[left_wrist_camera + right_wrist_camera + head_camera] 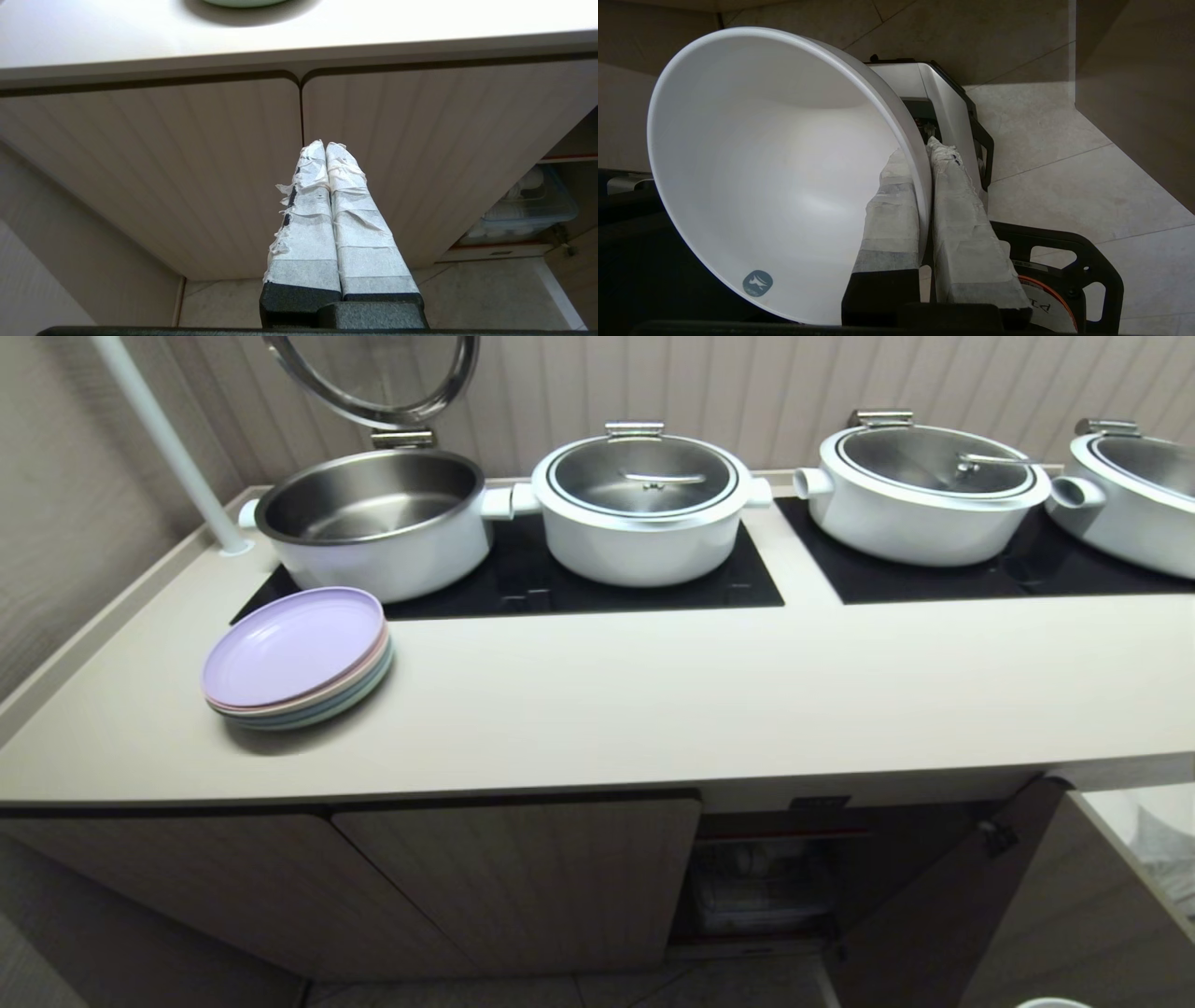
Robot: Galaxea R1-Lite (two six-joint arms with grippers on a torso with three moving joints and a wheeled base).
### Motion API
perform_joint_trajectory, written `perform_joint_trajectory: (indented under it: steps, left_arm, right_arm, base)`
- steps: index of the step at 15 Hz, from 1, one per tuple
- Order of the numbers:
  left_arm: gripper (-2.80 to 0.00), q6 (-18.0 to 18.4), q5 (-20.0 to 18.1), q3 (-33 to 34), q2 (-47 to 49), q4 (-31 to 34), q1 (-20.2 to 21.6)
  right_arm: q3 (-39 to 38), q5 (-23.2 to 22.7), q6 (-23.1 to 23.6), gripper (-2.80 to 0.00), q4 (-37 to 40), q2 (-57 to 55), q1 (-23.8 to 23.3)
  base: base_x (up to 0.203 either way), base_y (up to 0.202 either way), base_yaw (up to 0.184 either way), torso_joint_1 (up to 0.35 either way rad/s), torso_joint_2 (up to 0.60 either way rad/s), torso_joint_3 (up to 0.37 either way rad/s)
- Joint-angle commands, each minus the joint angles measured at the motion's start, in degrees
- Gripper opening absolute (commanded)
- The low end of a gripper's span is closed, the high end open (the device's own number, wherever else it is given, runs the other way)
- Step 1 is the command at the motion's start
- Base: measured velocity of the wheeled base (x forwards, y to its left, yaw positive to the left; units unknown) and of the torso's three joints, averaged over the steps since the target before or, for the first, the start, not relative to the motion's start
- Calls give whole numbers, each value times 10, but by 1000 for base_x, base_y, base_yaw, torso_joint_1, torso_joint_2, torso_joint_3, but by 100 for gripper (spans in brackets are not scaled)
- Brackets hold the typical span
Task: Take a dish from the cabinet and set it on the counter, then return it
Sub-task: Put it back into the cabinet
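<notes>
White dish (775, 177), rim partly gripper-hidden

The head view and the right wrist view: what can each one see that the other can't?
Only the head view shows the counter, the four pots on it, the stack of pastel plates and the cabinet with its door open. Only the right wrist view shows the right gripper pinching the rim of the dish, with the robot's base below. Both show a bit of the tiled floor.
</notes>
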State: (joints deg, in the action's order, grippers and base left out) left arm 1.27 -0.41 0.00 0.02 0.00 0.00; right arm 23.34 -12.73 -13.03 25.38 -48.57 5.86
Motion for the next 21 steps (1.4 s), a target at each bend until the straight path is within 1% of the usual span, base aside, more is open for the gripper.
perform_joint_trajectory:
  steps: [1, 15, 21]
  left_arm:
    - [-280, 0, 0, 0, 0, 0, 0]
    - [-280, 1, 0, 0, 0, 0, 0]
    - [-280, 0, 0, 0, 0, 0, 0]
  right_arm:
    - [0, -1, -1, -280, 2, 0, 0]
    - [0, -1, 0, -280, 2, -1, -1]
    - [-1, -1, 0, -280, 2, -1, -1]
  base:
    - [0, 0, 0, -150, 309, 166]
    - [0, 0, 0, -158, 336, 176]
    - [0, 0, 0, -242, 525, 277]
